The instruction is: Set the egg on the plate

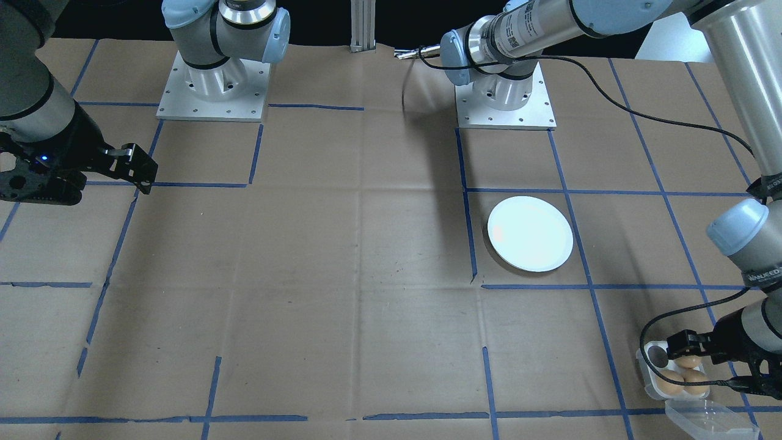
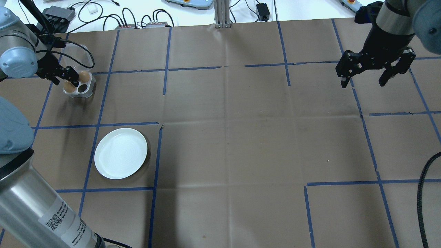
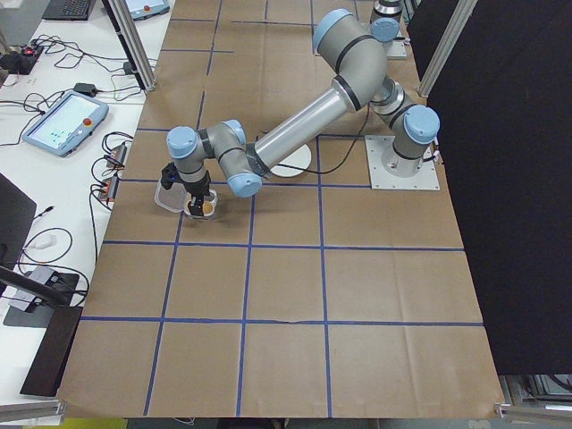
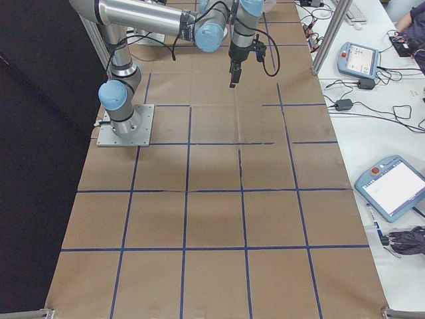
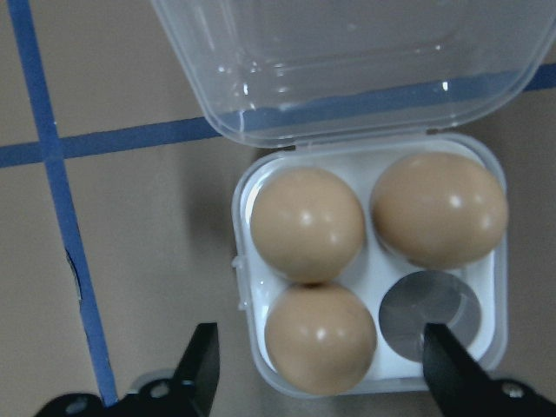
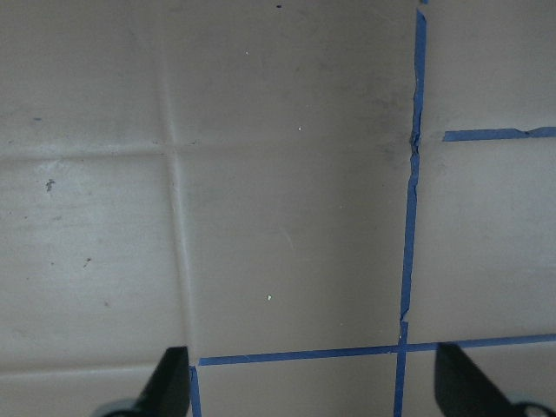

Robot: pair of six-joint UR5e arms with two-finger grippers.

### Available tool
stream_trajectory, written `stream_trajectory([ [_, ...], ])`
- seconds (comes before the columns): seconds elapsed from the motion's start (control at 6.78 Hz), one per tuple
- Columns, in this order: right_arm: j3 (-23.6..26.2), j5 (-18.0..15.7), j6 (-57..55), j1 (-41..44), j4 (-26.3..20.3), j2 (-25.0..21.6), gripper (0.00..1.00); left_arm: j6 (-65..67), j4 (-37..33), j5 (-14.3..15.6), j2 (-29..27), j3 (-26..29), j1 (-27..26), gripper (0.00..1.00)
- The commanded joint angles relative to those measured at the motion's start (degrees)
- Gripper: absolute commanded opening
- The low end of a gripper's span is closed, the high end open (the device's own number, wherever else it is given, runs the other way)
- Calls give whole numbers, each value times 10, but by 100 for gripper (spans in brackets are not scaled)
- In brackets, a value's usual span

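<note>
Three brown eggs sit in a small white four-cup tray whose fourth cup is empty. My left gripper hovers open just over the tray, its fingers straddling the nearest egg without touching it. In the overhead view this tray is at the far left, with the left gripper above it. The round white plate lies bare on the paper nearer the robot. My right gripper hangs open and holds nothing above the table's far right.
The tray's clear lid lies folded open behind it. Brown paper with blue tape lines covers the table. The two arm bases stand at the robot's edge. Cables and control pendants lie off the table's far edge.
</note>
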State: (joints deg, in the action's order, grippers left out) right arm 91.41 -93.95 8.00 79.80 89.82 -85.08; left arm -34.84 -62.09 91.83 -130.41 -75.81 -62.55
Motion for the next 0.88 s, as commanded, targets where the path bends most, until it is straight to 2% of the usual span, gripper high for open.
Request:
stream_trajectory([
  [0.0, 0, 0, 0, 0, 0, 0, 100, 1, 0, -1, -3, 0, 0, 84],
  [0.15, 0, 0, 0, 0, 0, 0, 100, 3, 0, -1, -3, 0, 0, 79],
  [0.44, 0, 0, 0, 0, 0, 0, 100, 6, 0, -1, -3, 1, 1, 74],
  [0.74, 0, 0, 0, 0, 0, 0, 100, 8, -2, 2, -3, 1, 1, 60],
])
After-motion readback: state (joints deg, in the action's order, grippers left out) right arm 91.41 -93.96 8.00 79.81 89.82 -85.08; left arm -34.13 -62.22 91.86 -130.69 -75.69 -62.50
